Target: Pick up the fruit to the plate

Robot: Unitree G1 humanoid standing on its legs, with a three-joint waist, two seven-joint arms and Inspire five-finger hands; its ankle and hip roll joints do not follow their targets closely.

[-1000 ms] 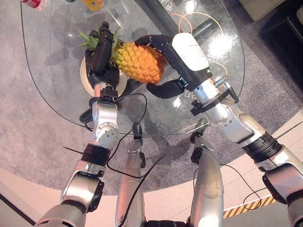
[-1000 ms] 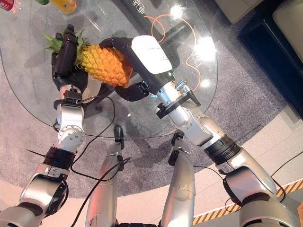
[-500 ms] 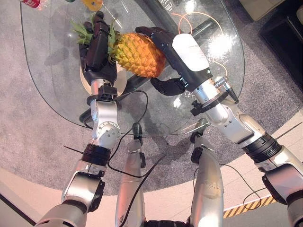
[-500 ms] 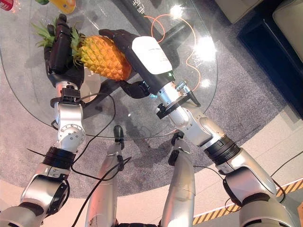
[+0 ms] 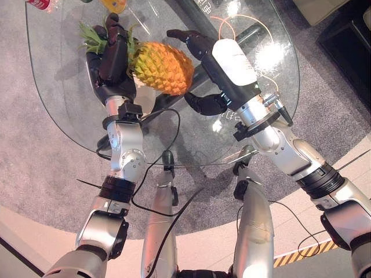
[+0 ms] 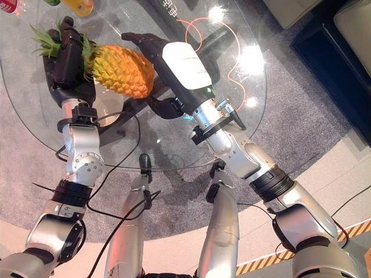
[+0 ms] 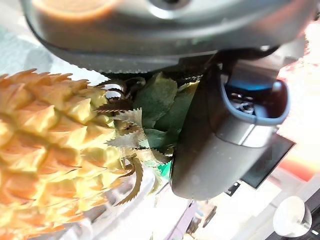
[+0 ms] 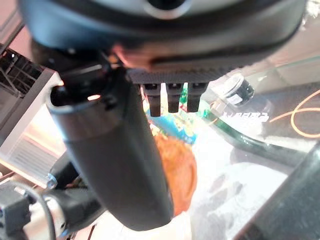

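A yellow-orange pineapple [image 5: 162, 66] with a green crown hangs level above the glass table [image 5: 69, 98]. My left hand [image 5: 110, 55] is curled round its crown end, and in the left wrist view the thumb [image 7: 220, 135] lies against the leaves [image 7: 155, 105]. My right hand [image 5: 211, 69] stands open at the fruit's butt end, its fingers above and its thumb below. In the right wrist view the pineapple [image 8: 176, 170] shows a little beyond the thumb [image 8: 115, 155]. A cream plate [image 6: 110, 99] lies on the glass under the fruit and the left wrist.
Bottles [image 5: 113, 4] stand at the table's far left edge. An orange cable loop [image 5: 232, 23] lies at the far middle. The table's dark frame [image 5: 174, 98] shows through the glass. Grey carpet [image 5: 35, 150] surrounds the table, with dark furniture [image 5: 348, 35] at the far right.
The pineapple has moved left and farther away with my left hand on its crown. My right hand's fingers and thumb have spread, and the fruit has drawn out from its palm.
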